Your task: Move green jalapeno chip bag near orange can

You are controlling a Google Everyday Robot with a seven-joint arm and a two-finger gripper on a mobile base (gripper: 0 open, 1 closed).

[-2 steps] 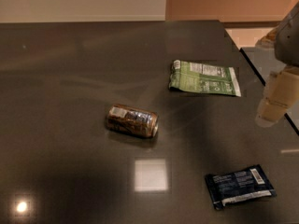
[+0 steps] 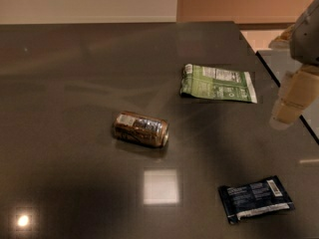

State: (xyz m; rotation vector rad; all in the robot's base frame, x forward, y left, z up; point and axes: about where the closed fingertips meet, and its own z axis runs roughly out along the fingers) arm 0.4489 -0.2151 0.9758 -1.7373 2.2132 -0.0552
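The green jalapeno chip bag (image 2: 217,82) lies flat on the dark table, right of centre, its white nutrition panel facing up. The orange can (image 2: 140,128) lies on its side near the middle of the table, left of and nearer than the bag. My gripper (image 2: 290,106) hangs at the right edge of the view, above the table's right side, to the right of the bag and apart from it. It holds nothing that I can see.
A dark navy packet (image 2: 255,198) lies at the front right. The dark table (image 2: 75,83) ends in an edge running along the right side (image 2: 279,78). A bright light reflection (image 2: 160,186) sits in front of the can.
The gripper has shifted slightly. The bag, the can and the navy packet have not moved.
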